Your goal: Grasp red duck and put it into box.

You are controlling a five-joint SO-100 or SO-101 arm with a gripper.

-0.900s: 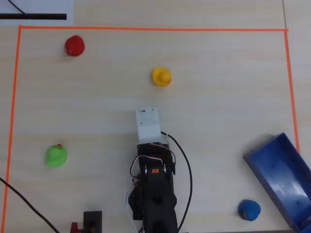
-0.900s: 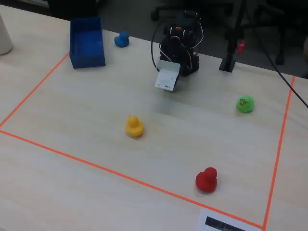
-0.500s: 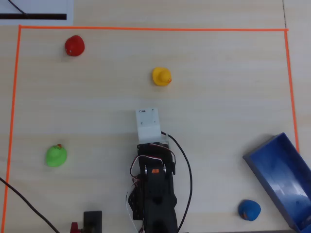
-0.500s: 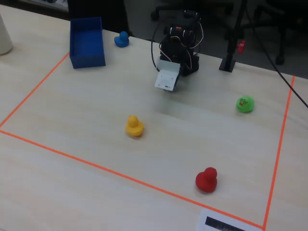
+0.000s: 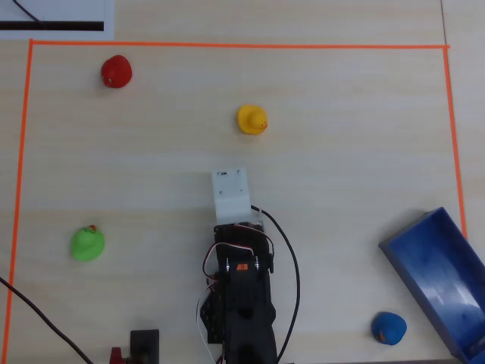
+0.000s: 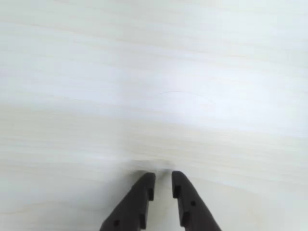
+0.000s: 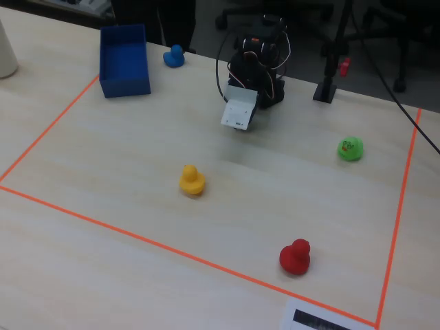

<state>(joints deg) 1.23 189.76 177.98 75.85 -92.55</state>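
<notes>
Claw (image 6: 162,180) tips seen only in wrist view.

Pale wood-grain table top (image 5: 341,152), bare in the wrist view (image 6: 154,72). Orange tape line (image 5: 227,45) marks a large rectangle on it (image 7: 137,237). Small glossy yellow rubber duck (image 5: 251,120) near the middle of the rectangle (image 7: 192,180). Small green rubber duck (image 5: 87,243) by the left tape edge in the overhead view (image 7: 350,148). Small blue rubber duck (image 5: 389,327) low right in the overhead view (image 7: 174,56). White paper sheet with a black bar (image 5: 57,19) lies outside the tape corner (image 7: 323,321). Black cables (image 5: 290,280) trail over the table.
</notes>
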